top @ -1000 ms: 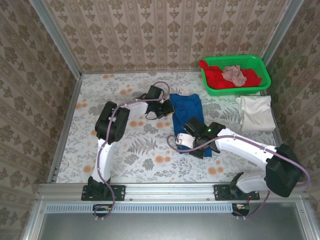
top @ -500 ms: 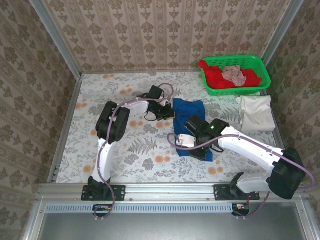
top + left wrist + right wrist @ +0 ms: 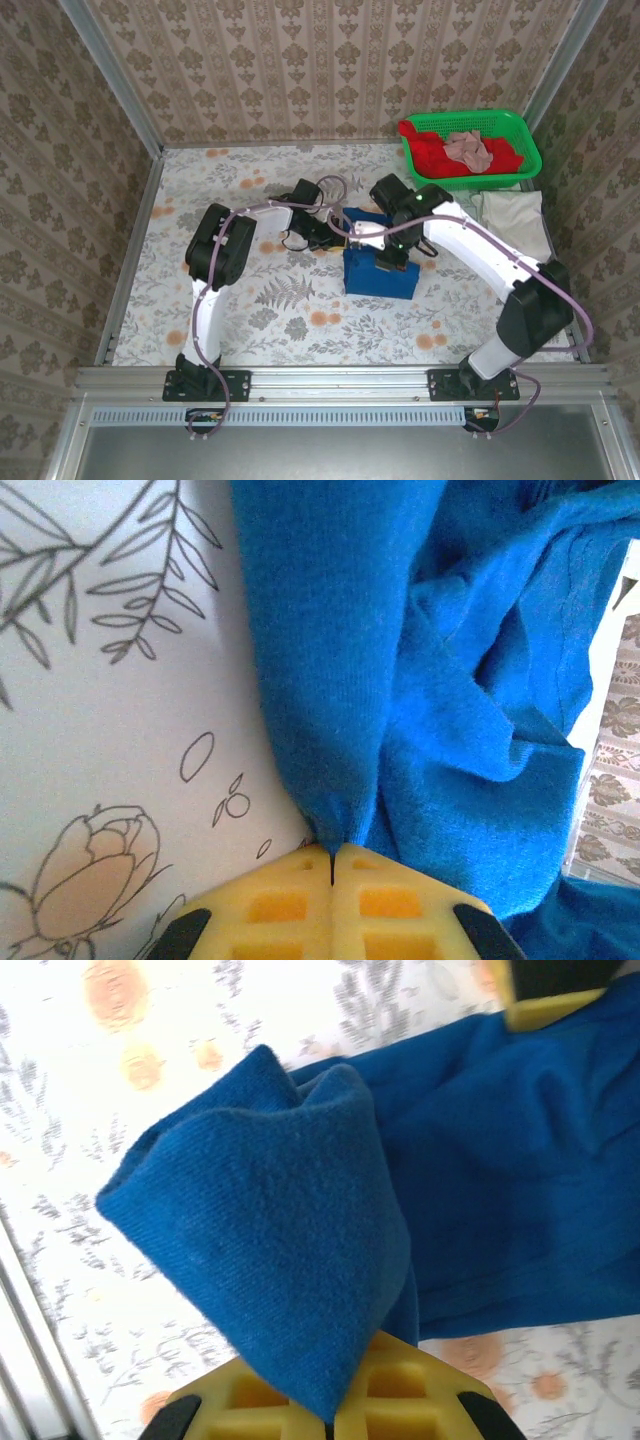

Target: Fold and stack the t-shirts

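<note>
Floral table [image 3: 290, 300] carries the blue t-shirt [image 3: 375, 278] at its middle, with the cream t-shirt [image 3: 515, 225] well to its right. Both grippers pinch blue cloth tight: the left gripper [image 3: 332, 865] on a bunched edge, the right gripper [image 3: 330, 1415] on a doubled-over corner. Any lettering is hidden. Over the last second the right gripper has carried its corner away from the near edge.

No legible text or labels anywhere
</note>
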Robot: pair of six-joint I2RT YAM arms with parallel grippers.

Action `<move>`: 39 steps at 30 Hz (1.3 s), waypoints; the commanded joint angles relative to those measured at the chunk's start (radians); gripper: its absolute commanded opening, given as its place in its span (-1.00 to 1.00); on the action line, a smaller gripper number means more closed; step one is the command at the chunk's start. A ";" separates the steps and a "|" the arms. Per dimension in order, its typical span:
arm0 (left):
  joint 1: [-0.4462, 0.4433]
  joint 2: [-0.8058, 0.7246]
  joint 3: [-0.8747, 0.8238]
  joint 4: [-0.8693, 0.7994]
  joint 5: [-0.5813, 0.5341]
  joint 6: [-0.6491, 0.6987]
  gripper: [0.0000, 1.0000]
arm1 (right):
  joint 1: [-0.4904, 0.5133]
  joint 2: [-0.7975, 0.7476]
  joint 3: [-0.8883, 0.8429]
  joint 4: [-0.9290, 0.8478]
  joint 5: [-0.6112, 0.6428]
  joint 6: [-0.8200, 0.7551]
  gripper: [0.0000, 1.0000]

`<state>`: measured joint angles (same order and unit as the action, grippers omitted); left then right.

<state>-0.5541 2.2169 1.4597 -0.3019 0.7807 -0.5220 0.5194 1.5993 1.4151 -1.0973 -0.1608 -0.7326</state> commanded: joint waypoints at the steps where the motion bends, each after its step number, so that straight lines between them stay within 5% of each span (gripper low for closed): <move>1: 0.014 0.082 -0.054 -0.143 -0.052 0.015 -1.00 | -0.029 0.076 0.087 0.023 0.036 -0.098 -1.00; 16: 0.049 0.165 -0.056 -0.211 -0.043 0.057 -1.00 | -0.094 0.382 0.420 0.081 0.123 -0.180 -1.00; 39: 0.070 0.131 -0.107 -0.182 -0.056 0.066 -1.00 | -0.120 0.603 0.493 0.214 0.211 -0.081 -1.00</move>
<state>-0.5095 2.2608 1.4513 -0.2752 0.9344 -0.4850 0.4038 2.1830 1.8893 -0.9287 0.0246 -0.8516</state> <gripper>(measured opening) 0.044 0.050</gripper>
